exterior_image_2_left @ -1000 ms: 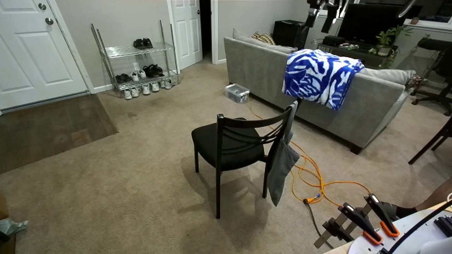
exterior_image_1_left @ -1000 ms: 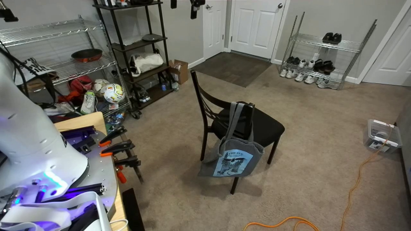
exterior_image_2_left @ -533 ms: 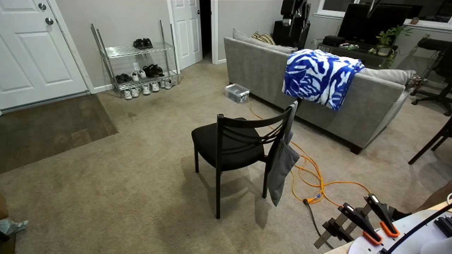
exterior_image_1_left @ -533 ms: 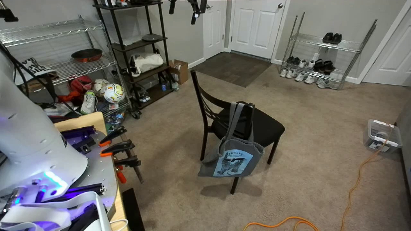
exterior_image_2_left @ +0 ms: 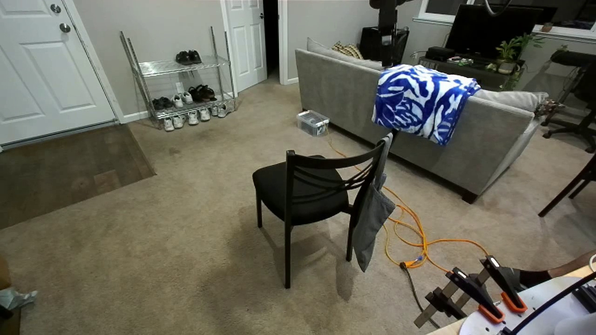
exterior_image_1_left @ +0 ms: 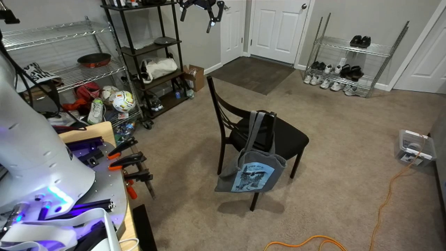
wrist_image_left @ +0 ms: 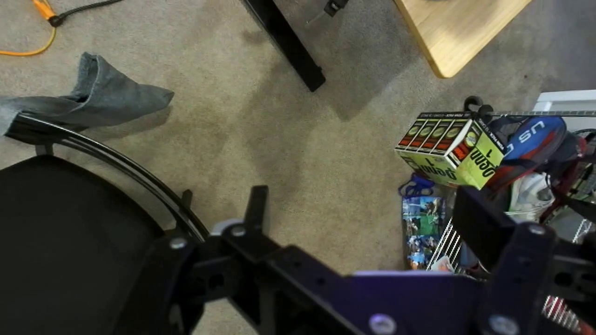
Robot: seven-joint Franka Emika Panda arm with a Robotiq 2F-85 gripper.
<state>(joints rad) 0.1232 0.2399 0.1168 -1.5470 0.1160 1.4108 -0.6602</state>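
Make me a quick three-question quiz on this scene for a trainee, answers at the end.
1. What hangs from the back of the black chair?
2. True or false: the gripper is closed around a shoe.
3. The cloth draped over the couch is: (a) plain red, (b) blue and white, (c) black and green.

Key:
1. A gray tote bag.
2. False; it is open and empty.
3. (b).

In an exterior view, the beige carpet (exterior_image_2_left: 153, 232) carries a black chair (exterior_image_2_left: 302, 197) in the middle, a looped orange cord (exterior_image_2_left: 423, 239) to its right, a clear bin (exterior_image_2_left: 312, 123) farther off, a metal shoe rack (exterior_image_2_left: 163, 69) far left and a grey sofa (exterior_image_2_left: 344, 88) far right.
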